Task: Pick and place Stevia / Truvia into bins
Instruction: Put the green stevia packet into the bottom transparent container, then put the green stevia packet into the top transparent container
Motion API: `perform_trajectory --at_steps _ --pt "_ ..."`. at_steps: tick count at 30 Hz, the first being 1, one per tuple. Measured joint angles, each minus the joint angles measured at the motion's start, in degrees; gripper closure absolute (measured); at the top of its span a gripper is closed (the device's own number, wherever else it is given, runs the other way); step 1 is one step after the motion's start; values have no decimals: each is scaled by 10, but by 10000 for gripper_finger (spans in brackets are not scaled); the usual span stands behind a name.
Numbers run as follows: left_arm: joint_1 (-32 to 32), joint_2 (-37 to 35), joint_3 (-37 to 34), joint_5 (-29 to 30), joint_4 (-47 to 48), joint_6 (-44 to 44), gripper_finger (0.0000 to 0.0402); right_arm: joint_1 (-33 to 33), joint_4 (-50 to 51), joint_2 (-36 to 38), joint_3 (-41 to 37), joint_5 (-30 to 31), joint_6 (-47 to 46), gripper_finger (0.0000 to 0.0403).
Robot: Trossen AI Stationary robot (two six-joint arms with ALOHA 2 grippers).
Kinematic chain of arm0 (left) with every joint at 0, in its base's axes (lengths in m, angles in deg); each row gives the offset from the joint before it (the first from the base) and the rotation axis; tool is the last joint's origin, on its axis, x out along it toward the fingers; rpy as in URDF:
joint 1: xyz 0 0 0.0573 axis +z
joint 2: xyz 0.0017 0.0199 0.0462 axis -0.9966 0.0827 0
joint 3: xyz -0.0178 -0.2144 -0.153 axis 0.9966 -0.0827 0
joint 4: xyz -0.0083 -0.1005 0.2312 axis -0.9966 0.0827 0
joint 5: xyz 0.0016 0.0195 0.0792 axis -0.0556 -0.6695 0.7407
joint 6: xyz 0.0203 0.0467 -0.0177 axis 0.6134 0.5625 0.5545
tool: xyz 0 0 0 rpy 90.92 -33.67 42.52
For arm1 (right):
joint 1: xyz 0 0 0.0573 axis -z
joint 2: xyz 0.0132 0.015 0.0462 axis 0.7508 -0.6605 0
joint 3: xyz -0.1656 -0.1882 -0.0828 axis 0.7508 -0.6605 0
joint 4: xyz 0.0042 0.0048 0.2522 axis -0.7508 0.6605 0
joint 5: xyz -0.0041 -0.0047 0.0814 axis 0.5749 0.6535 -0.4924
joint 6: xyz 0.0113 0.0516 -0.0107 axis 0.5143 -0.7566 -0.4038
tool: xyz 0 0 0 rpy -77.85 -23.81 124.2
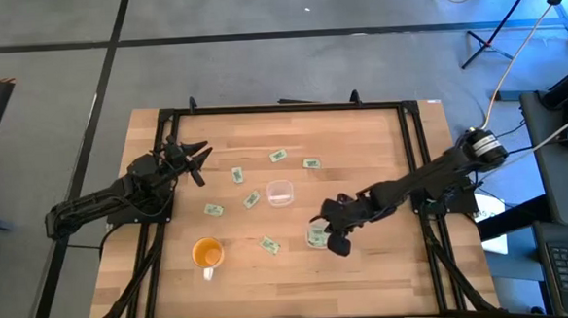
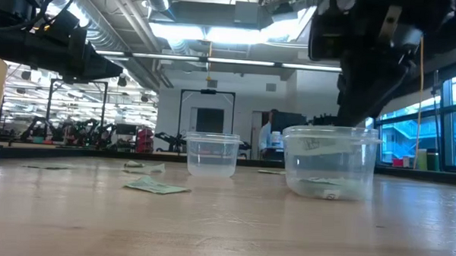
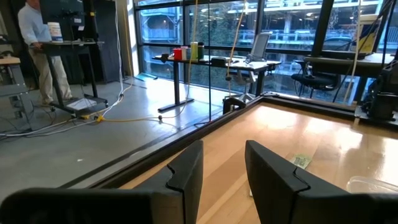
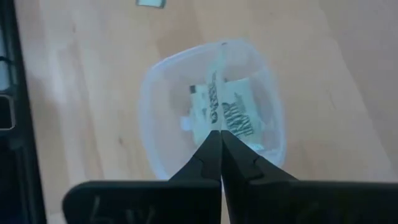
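Several pale green Stevia packets (image 1: 251, 199) lie flat on the wooden table, one of them near the orange cup. One clear bin (image 1: 280, 192) stands mid-table. A second clear bin (image 1: 315, 239) (image 4: 155, 124) stands nearer the front edge, with packets on its bottom (image 2: 321, 184). My right gripper (image 1: 323, 227) (image 4: 221, 132) hovers over this second bin, shut on a packet. My left gripper (image 1: 202, 154) (image 3: 224, 149) is open, raised over the table's far left part, touching nothing. My right gripper pinches one Stevia packet between its two shut fingers, coming from above and slanting in from the table's right. The packet's edge (image 4: 217, 93) runs out from the fingertips. The packet (image 2: 319, 144) hangs at rim height inside the bin, clear of its bottom.
An orange cup with a handle (image 1: 207, 253) stands near the front left. A dark metal frame (image 1: 415, 142) borders the table. Bare wood lies along the front edge and the right side.
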Motion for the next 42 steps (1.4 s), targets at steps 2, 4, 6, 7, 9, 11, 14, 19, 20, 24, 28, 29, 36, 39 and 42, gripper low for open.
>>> perform_trajectory --at_steps 2,4,6,7,9,11,14,19,20,24,28,29,36,39,42 --pt "0 0 0 0 0 -3 288 4 6 -2 0 0 1 403" --pt "0 0 0 0 0 -3 288 5 2 -2 0 0 1 403" --pt "0 0 0 0 0 -3 288 4 3 1 0 0 2 401" --pt "0 0 0 0 0 -4 288 4 1 2 0 0 5 399" --pt "0 0 0 0 0 -4 288 4 -3 3 0 0 6 392" --pt "0 0 0 0 0 -5 288 4 -1 3 0 0 11 385" --pt "0 0 0 0 0 -5 288 4 2 3 0 0 12 372" --pt "0 0 0 0 0 -5 288 4 3 3 0 1 13 344" --pt "0 0 0 0 0 -5 288 4 2 3 0 7 12 337" --pt "0 0 0 0 0 -5 288 4 4 15 0 22 7 305" --pt "0 0 0 0 0 -5 288 7 11 58 0 27 28 289" --pt "0 0 0 0 0 -5 288 9 14 72 0 27 42 288" --pt "0 0 0 0 0 -5 288 31 77 155 1 62 119 286" --pt "0 0 0 0 0 -5 288 55 103 170 -8 76 138 286" --pt "0 0 0 0 0 -5 288 88 102 185 -35 74 140 286"
